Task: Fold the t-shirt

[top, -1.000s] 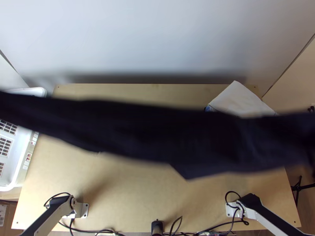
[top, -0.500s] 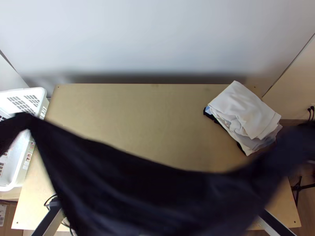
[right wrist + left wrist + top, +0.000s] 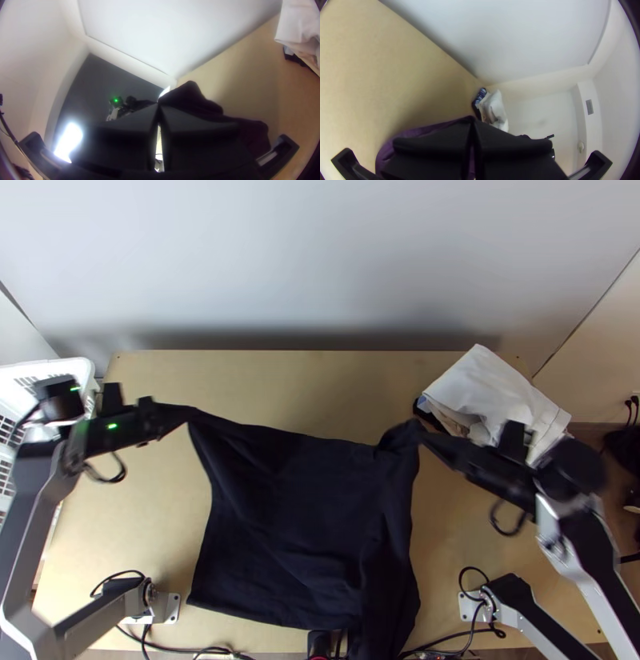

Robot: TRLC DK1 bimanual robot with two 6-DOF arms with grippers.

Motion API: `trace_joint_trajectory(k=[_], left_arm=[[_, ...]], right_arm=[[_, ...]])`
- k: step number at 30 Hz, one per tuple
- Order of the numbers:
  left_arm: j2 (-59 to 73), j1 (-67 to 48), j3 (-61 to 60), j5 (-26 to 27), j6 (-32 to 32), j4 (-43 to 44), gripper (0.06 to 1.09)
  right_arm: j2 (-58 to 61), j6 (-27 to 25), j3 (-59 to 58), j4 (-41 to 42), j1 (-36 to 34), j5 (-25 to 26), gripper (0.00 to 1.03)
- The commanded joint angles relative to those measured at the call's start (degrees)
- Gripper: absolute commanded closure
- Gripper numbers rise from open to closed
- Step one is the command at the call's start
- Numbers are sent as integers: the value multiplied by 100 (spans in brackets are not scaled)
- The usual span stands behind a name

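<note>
Dark cloth t-shirt (image 3: 304, 516), left gripper (image 3: 178, 414) and right gripper (image 3: 432, 440) clamped on its far ends, white cloth pile (image 3: 492, 392) to its right, white plastic basket (image 3: 80, 369) left.

Arms, two: left arm (image 3: 30, 532), right arm (image 3: 600, 576). Claws, two: left claw (image 3: 166, 418), right claw (image 3: 428, 438). Flat black fingers, two per claw, four altogether. Mounting plates, two: left plate (image 3: 172, 608), right plate (image 3: 468, 606). Green lights on left arm, two. Bench, one (image 3: 144, 500). Dark T-shirt, one (image 3: 304, 508). White basket, one (image 3: 76, 366). Pile of clothes, one (image 3: 496, 388); garments in it more than one, exact number can't be told. Black cables (image 3: 120, 574), several, too tangled to number.
</note>
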Motion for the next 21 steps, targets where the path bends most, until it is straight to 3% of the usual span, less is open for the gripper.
trace_joint_trajectory(k=[1,10,13,17,21], left_arm=[[1587,-125,-293,-281,348,872,105],[3722,95,1483,-1019,278,960,105],[4294,103,2142,-1203,137,872,105],[5252,103,3355,-1590,128,125,105],[5981,42,4295,-2021,269,-508,105]], right_arm=[[1437,-291,-380,1076,-315,33,100],[4100,-458,1650,979,-737,183,100],[4944,-554,2573,136,-860,270,100],[6122,-853,3997,-1473,-1018,262,100],[6649,-1073,4559,-1921,-1159,270,100]])
